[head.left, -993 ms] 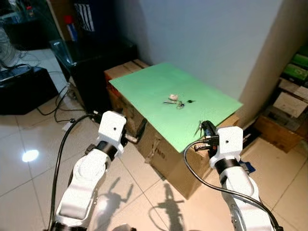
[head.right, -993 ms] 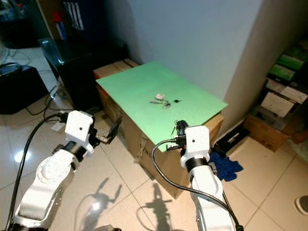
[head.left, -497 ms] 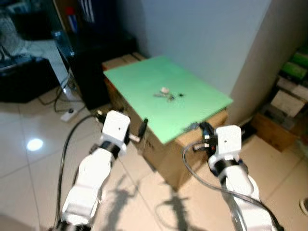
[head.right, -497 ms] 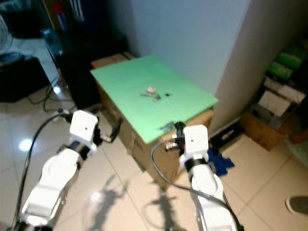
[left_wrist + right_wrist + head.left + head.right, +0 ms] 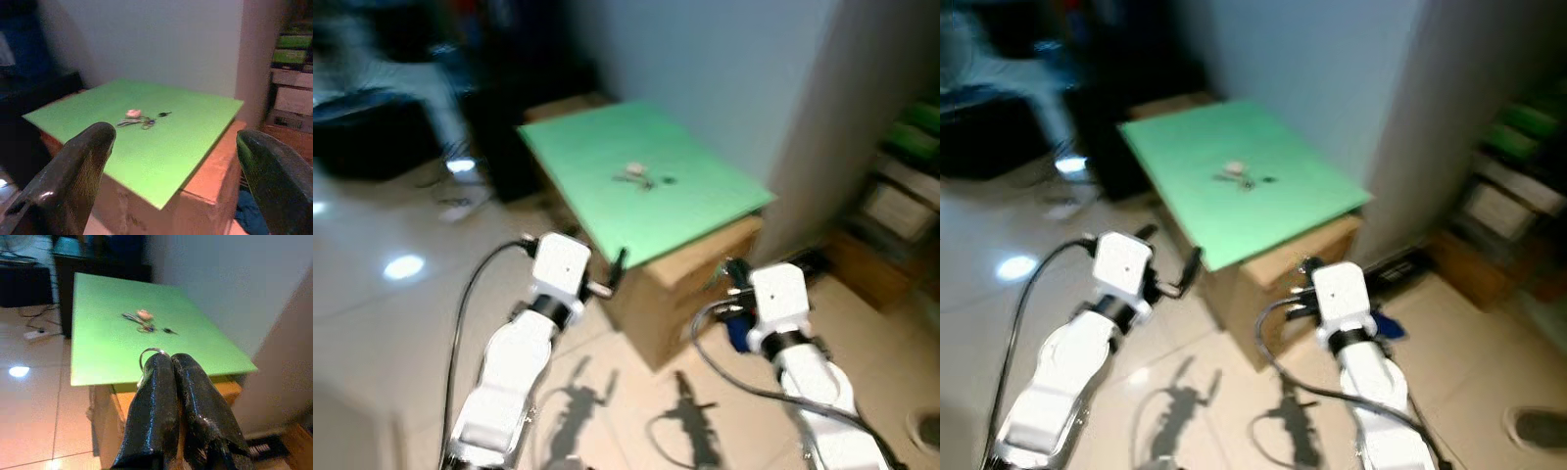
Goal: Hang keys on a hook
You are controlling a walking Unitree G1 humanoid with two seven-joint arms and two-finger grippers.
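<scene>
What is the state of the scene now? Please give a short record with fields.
surface: green board lying on a cardboard box
keys: bunch of keys near the middle of the board, with a small dark item beside it
left gripper: fingers open, pointing at the board, holding nothing
right gripper: fingers shut on a metal ring, short of the board's near edge
hook: cannot tell where it is

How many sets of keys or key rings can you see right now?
2. One bunch of keys lies near the middle of the green board. One key ring is pinched in the shut right gripper, off the board's near edge. Blur could hide more.
</scene>
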